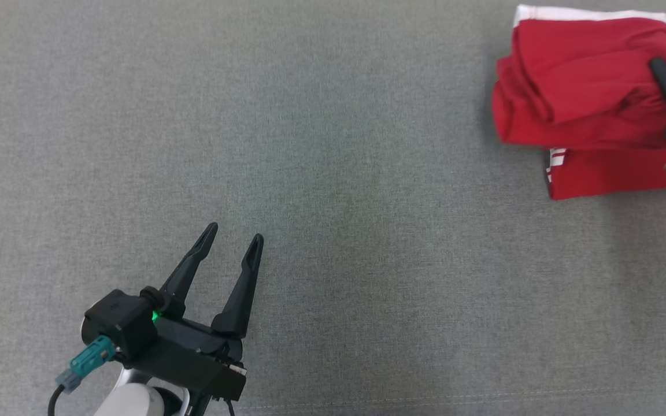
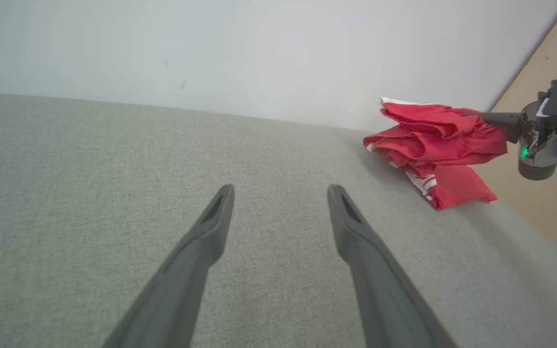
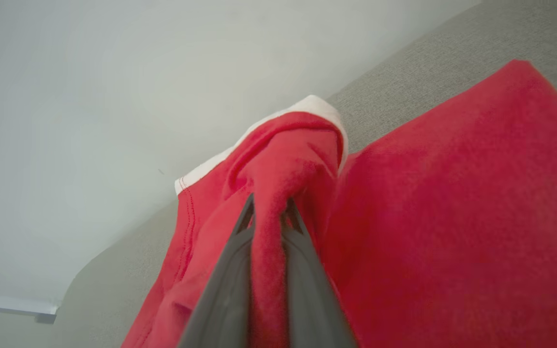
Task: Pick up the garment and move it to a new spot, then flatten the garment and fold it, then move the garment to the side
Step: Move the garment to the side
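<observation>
While the right gripper [image 3: 269, 209] is clamped on a raised fold of the red garment [image 1: 576, 86], the garment lies loosely folded at the far right of the grey fabric surface [image 1: 333, 144]. The left gripper [image 1: 235, 232] is at the near left, fingers spread, holding nothing.

A grey woven fabric surface [image 1: 333, 144] spreads beneath the left gripper [image 1: 235, 232]. On it, well off to that gripper's right and beyond its fingertips, lies a folded, white-trimmed red garment [image 1: 576, 86], with one fold pinched in the right gripper [image 1: 659, 66].
</observation>
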Motion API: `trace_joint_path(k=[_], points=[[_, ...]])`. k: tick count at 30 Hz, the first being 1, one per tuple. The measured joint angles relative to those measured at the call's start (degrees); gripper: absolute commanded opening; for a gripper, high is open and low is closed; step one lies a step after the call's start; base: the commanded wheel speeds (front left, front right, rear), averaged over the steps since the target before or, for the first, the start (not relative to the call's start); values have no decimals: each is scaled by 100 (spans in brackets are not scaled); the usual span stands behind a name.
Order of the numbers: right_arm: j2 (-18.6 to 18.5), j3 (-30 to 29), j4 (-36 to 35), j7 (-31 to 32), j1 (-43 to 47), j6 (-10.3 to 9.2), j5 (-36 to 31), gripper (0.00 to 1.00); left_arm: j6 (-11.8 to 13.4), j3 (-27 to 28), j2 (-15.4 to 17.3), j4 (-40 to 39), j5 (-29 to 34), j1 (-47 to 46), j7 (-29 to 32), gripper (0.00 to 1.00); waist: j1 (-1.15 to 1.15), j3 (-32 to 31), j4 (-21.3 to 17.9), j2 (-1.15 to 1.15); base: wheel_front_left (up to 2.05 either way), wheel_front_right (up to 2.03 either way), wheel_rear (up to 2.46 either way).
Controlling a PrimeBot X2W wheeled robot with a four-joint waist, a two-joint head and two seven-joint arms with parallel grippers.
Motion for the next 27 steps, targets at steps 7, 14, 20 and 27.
trace_joint_path(k=[7, 14, 20, 27], points=[[-521, -176, -152, 52, -153, 0, 48, 0, 0, 1, 16, -46, 7, -124, 57, 100, 0, 225, 61, 0, 0, 0, 0], [-813, -119, -289, 222, -210, 0, 21, 0, 1, 33, 59, -65, 7, -135, 63, 100, 0, 427, 144, 0, 0, 0, 0], [-951, -30, -349, 297, -93, 0, -18, 0, 1, 55, 58, -67, 5, -224, 67, 100, 0, 542, 179, 0, 0, 0, 0], [-1101, 60, -265, 136, 176, 0, -193, 0, 1, 65, 56, -42, 5, -226, 67, 100, 0, 551, 170, 0, 0, 0, 0]])
